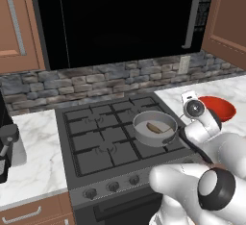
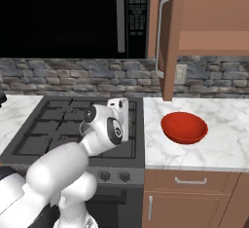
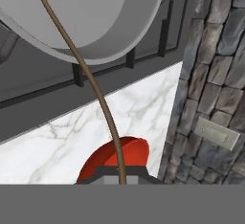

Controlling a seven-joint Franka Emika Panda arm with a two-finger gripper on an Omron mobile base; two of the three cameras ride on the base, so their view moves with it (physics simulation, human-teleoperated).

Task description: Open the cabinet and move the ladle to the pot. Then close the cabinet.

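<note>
Hand view puts me right beside the pot (image 3: pixel 91 22), and I see the ladle (image 3: pixel 91 86) running as a thin brown line from the claw (image 3: pixel 120 180) at the bottom up across the pot's rim; the claw is clamped together on the end of that slender handle. From the left base view the scoop lies inside the pot (image 1: pixel 154 128), which sits on the near right burner of the stove (image 1: pixel 96 137), so I judge the transfer all but done and the release still to come. My worry is that release: the handle is long, curved and thin, and it leans over the rim on the side of the red bowl (image 2: pixel 184 127), so if I let go while the scoop is not settled on the pot's floor, the ladle could tip out over the rim onto the stove or the marble surface (image 2: pixel 214 139) beside the pot. Pulling the claw away along the handle could also drag the ladle out or nudge the shallow pot across the grate. The cabinet (image 2: pixel 168 42) door stands open, edge-on above the surface just past the pot's right side, and my arm must swing up without clipping it before I shut it.
</note>
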